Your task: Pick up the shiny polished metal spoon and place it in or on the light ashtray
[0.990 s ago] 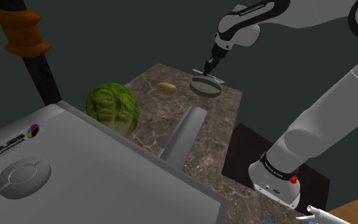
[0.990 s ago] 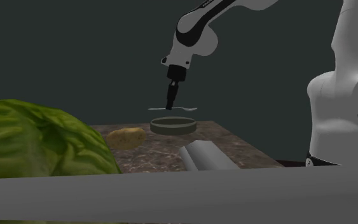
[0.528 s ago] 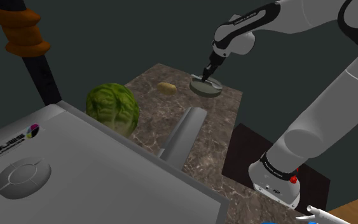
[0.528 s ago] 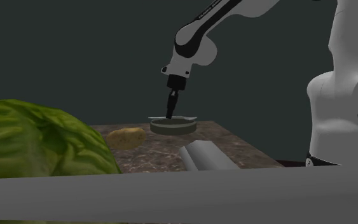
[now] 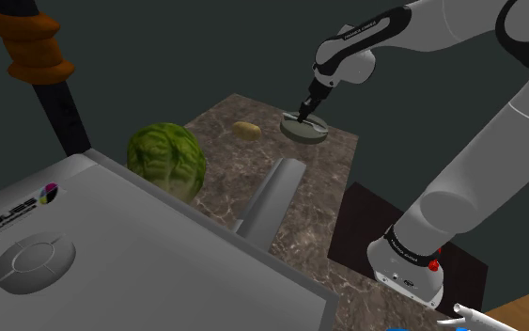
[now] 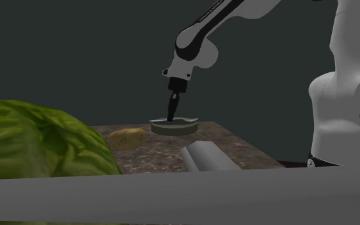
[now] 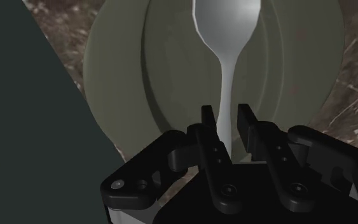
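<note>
— Behind the work surface, what is seen?
— A plain dark grey-green wall is seen. In the shoulder view's lower left, a large grey panel with a round raised mark is set in front of the counter.
— And the surface itself?
— A brown marbled stone counter is shown, running from the panel toward the wall. The white arm is bent over it from the shoulder view's right.
— What is laid on it?
— A green leafy head is placed just beside the panel, and a grey cylinder is laid near it. A small potato is found farther back. The pale ashtray is set at the far end, near the counter's edge.
— Where is the spoon?
— The spoon is laid across the ashtray, its bowl over the dish's middle. Its handle is flanked by the fingers of the gripper, which are parted narrowly. Thin gaps are seen on both sides, so the handle is not clasped.
</note>
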Robot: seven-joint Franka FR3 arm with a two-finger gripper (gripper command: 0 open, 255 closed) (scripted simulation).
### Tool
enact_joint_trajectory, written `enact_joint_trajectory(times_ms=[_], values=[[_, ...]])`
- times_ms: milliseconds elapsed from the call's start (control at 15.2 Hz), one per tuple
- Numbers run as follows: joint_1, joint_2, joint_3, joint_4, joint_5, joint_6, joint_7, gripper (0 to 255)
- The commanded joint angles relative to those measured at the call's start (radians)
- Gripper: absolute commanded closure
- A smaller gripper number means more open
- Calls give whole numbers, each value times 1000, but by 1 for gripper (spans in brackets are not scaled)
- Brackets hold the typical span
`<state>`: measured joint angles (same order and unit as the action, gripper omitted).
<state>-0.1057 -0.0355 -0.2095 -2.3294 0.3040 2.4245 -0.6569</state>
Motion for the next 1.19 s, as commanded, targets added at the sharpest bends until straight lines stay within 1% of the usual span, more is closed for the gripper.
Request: enact_joint_trajectory(times_ms=[0,330,594,1122], values=[[0,0,0,0,0,0,0,0],[0,0,0,0,0,0,0,0],[-16,-91,-9,32,-58,-118,38,0],[-16,-91,-9,32,-58,-118,38,0]])
